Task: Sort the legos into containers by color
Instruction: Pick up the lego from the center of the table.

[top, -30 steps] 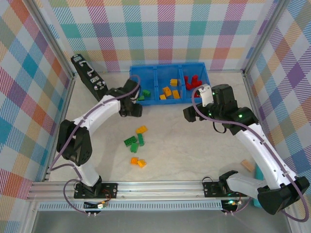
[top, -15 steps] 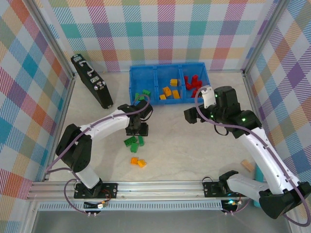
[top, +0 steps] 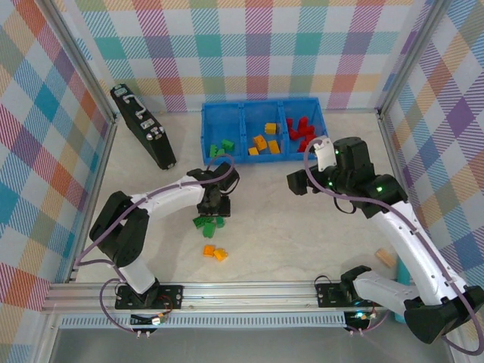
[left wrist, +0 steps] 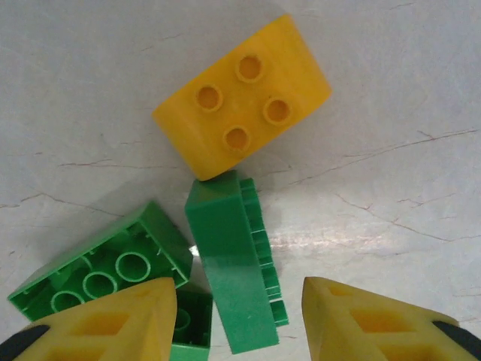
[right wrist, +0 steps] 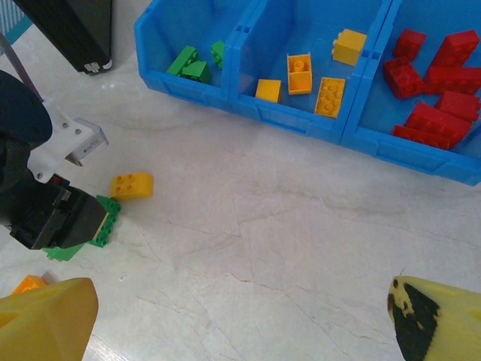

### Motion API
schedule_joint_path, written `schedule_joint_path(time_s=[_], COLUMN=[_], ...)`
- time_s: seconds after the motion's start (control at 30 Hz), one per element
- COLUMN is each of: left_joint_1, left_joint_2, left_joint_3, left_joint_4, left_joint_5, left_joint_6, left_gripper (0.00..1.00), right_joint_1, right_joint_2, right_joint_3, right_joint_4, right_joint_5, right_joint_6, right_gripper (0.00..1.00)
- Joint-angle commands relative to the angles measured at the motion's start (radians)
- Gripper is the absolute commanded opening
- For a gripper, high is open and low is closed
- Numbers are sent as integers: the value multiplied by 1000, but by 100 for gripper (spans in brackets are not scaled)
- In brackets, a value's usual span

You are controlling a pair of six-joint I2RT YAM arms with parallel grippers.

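Pale table (left wrist: 391, 113): yellow lego (left wrist: 242, 95) (studs up) touches green lego (left wrist: 229, 263) at left claw (left wrist: 237, 289).

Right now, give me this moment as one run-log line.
left gripper open over green lego | right gripper open, empty | yellow lego loose on table | bin partly filled

Upturned green lego (left wrist: 101, 265) partly behind left pincer (left wrist: 240, 320), beyond the bottom edge.

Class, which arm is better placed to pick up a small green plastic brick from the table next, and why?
Left. The left tool, open, hangs directly over a small green plastic brick lying on its side, straddling it. The right tool, also open, is over bare table, well away.
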Motion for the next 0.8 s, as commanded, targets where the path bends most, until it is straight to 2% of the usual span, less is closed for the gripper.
schedule_joint_path(time_s=[0.0, 0.37, 0.6, 0.77], left_joint_1=[-22, -38, -41, -41], left_joint_2=[22, 64, 94, 81], left_joint_3=[-20, -36, -28, 14], left_joint_4=[10, 24, 32, -6], left_joint_5=[20, 14, 16, -23], left_joint_6=[-30, -43, -47, -26], left_gripper=[46, 43, 29, 22], right_joint_1=[-4, -4, -4, -3], right_joint_2=[-26, -40, -40, -45], right_joint_3=[-16, -20, -21, -27], right_joint_4=[24, 20, 23, 24], right_joint_5=[0, 11, 14, 21], right_joint_6=[11, 8, 7, 7], right_gripper=[99, 99, 99, 99])
